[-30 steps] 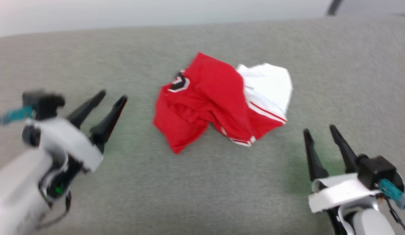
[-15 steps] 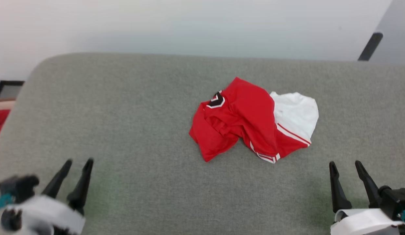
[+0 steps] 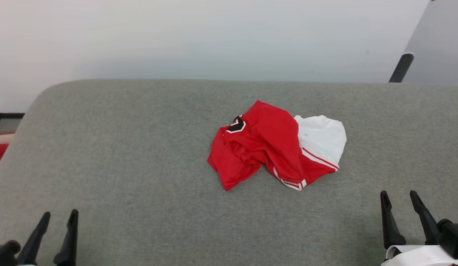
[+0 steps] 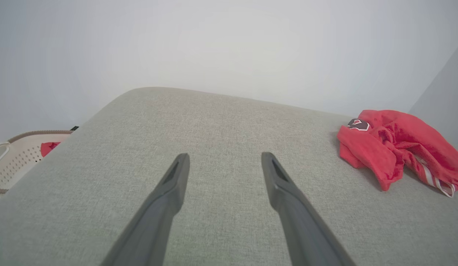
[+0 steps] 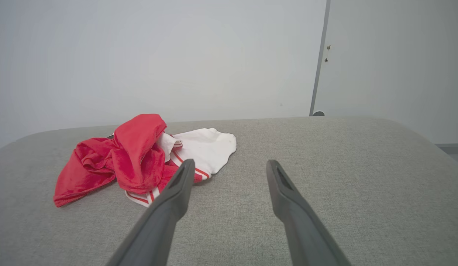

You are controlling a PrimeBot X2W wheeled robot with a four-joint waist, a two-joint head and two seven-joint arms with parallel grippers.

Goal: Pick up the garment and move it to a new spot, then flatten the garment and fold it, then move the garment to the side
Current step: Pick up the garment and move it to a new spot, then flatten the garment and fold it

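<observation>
One crumpled red jersey-style shirt (image 3: 267, 147), with a white sleeve and red-and-white striped trim, lies heaped on a grey fabric-covered surface (image 3: 121, 147). It sits ahead of the left gripper (image 3: 60, 214) and the right gripper (image 3: 398, 194), between them, nearer the right, touching neither. It looks soft, light and limp, likely to sag and unfurl when lifted. The raised red fold or the striped hem seems the easiest hold. There are two grippers, each with two dark fingers spread apart, empty. One pale perforated basket (image 4: 14, 159) stands left of the left gripper.
</observation>
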